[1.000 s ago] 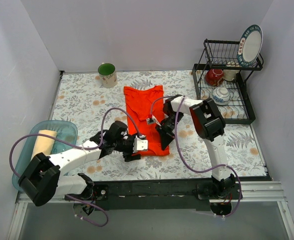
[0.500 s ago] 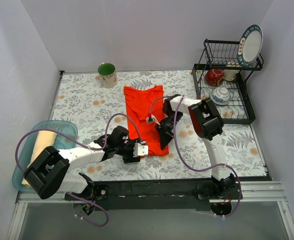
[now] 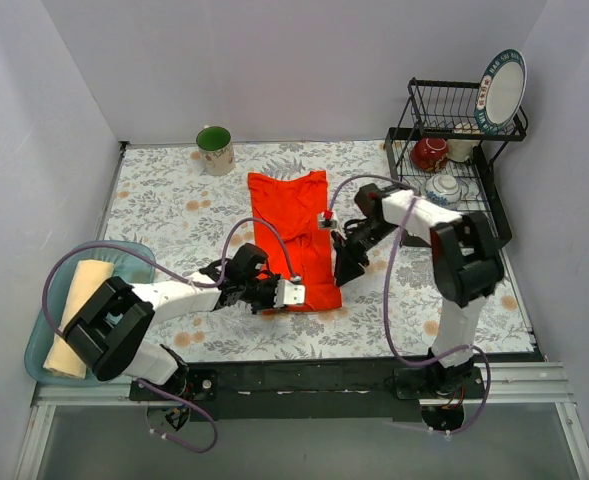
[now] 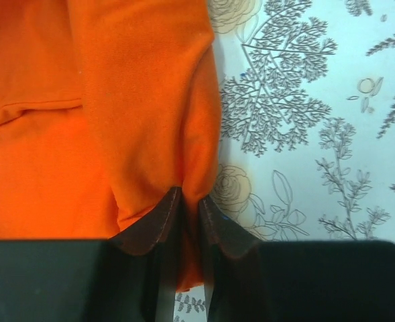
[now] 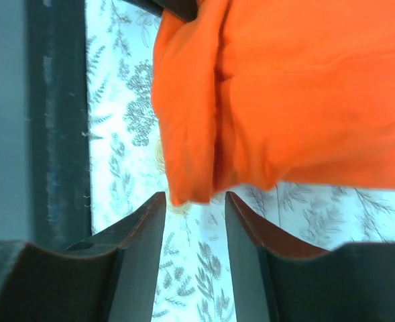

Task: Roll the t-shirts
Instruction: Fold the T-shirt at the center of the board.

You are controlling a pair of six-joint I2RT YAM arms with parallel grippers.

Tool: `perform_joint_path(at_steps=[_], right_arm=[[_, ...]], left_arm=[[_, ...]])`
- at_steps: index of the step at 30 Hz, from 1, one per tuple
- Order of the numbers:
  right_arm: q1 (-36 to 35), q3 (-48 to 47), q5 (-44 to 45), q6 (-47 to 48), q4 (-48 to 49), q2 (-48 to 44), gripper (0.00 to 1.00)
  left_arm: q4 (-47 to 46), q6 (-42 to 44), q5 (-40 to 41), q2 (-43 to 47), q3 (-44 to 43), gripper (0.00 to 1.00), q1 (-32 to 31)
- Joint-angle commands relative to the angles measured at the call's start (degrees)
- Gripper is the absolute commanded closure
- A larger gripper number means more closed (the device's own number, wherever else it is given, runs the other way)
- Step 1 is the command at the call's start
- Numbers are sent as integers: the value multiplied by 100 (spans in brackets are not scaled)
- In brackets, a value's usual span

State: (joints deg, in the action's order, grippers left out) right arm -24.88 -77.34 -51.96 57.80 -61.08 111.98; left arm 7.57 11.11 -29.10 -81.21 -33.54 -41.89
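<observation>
The orange-red t-shirt [image 3: 294, 230] lies folded into a long strip in the middle of the table. My left gripper [image 3: 279, 302] is at its near-left corner. In the left wrist view its jaws [image 4: 190, 201] are shut on a bunched fold of the orange cloth [image 4: 130, 100]. My right gripper [image 3: 344, 270] sits at the strip's right edge, near the bottom. It stands open [image 5: 195, 198], with the corner of the orange cloth [image 5: 277, 94] just beyond its fingertips and nothing between them. The cream-yellow t-shirt [image 3: 82, 300] lies rolled up in the tub at the left.
A teal plastic tub [image 3: 129, 255] stands at the near left. A green mug [image 3: 215, 150] is at the back, left of the shirt. A black dish rack [image 3: 499, 235] with a plate, a red pot and bowls stands at the back right.
My right gripper has let go of the shirt, opened and drawn back to the right. My left gripper has come down at the near-left corner and closed on the cloth.
</observation>
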Motion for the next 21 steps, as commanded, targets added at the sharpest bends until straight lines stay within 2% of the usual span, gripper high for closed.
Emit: perform_joint_path(at_steps=[1,4,5,6,9,10,16,21], right_arm=[[1,1201,536,-690,2233,-1510,50],[-384,2308,1238,-796,3301,-2626,45],[-534,2572,1441,-805,4087,-3186,43],[-857,3158,1635,-823,4434,-3444,43],[-1560,3891,2312,-788,5657,-4254,37],[-1711,4215,2540,-788,5834,-4386,36],[-2556,4578,2998,-981,6257,-4712,35],[-2977,4746,3263,-1095,6529,-4668,34]], left_arm=[[1798,-83,-718,-421,-371,87,84],[2563,-232,-1403,-833,-916,88,294],[2843,-302,-1553,-974,-1048,88,374],[2985,-329,-1911,-1080,-1319,88,470],[3224,-531,-2405,-1415,-1602,89,831],[3224,-566,-2485,-1493,-1699,89,1005],[3496,-637,-3012,-1880,-2016,89,1498],[3927,-453,-3347,-2232,-2394,89,1631]])
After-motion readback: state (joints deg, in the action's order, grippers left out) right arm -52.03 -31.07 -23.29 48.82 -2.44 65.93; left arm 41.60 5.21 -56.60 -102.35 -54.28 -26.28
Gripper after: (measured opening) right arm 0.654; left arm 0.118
